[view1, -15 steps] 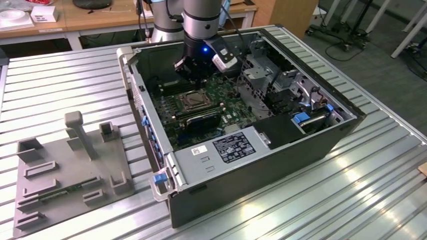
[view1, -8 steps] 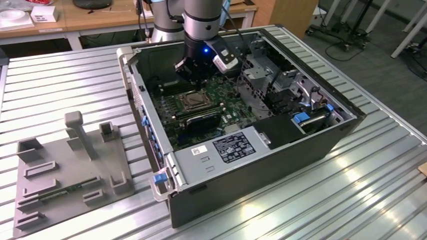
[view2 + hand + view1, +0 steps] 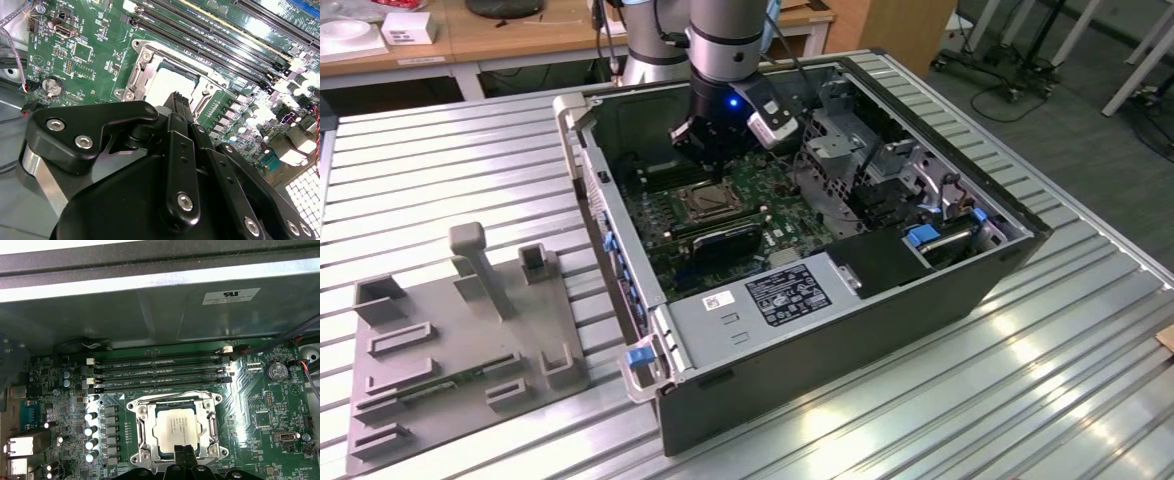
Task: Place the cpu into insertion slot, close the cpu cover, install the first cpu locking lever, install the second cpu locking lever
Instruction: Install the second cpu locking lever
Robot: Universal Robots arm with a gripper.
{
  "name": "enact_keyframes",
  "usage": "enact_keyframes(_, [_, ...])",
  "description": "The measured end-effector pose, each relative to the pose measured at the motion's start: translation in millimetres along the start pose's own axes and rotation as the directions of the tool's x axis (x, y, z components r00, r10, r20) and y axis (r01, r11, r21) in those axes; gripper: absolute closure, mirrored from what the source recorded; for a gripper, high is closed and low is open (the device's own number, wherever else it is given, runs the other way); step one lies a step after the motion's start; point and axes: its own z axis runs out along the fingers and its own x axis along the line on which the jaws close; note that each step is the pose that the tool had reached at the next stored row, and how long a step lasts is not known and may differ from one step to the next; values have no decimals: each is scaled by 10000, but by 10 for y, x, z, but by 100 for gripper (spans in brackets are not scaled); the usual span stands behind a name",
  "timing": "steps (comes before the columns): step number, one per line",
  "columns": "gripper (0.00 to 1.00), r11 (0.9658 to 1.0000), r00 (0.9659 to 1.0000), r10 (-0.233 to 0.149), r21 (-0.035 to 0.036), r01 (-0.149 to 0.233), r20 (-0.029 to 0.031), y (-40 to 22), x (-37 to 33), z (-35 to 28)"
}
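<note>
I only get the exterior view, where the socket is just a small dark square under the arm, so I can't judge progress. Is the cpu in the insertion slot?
Observer: Yes. In the first wrist view the cpu lies flat in the insertion slot, silvery top up.
Operator: And the cpu cover?
Observer: The cpu cover is down, its frame lying around the chip's edges.
Operator: Where exactly is the gripper?
Observer: The gripper is over the socket, between the long black memory slots.
</note>
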Motion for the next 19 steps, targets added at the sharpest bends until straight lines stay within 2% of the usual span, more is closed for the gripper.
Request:
enact_keyframes(14, [89,10000,10000,0,12,0,1,-66,-6,-6])
enact_keyframes(19, [89,10000,10000,-1,16,1,2,-67,-7,-6])
